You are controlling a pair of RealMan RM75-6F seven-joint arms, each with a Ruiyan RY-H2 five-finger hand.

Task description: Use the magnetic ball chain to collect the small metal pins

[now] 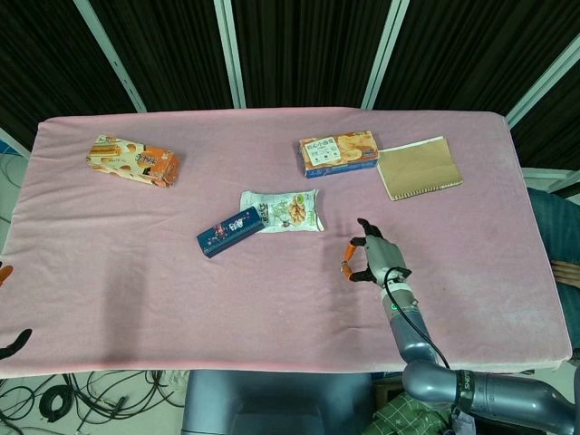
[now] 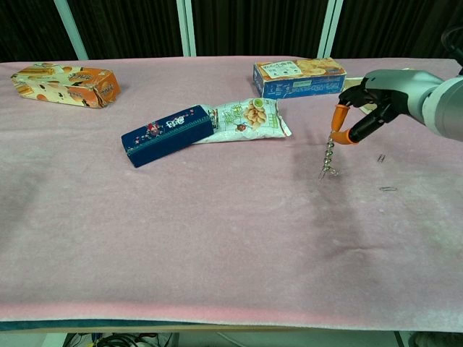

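Right robot hand (image 2: pixel 365 108) pinches silver magnetic ball chain (image 2: pixel 329 157) dangling above pink-clothed table (image 2: pixel 217 217), small metal pin (image 2: pixel 329 172) clinging at tip; two loose pins (image 2: pixel 380 157) lie nearby.

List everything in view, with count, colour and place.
Table: 1, pink cloth.
Orange box: 1, far left.
Blue-orange box: 1, far centre-right.
Brown pad: 1, right of that box.
Snack bag: 1, white-green, centre.
Dark blue box: 1, touching the bag's left.
Ball chain: 1, silver, hanging from right hand, pin at its tip.
Loose pins: 2, right of chain.
Left hand: table's left edge, mostly cropped.
Right hand: pinches the chain.
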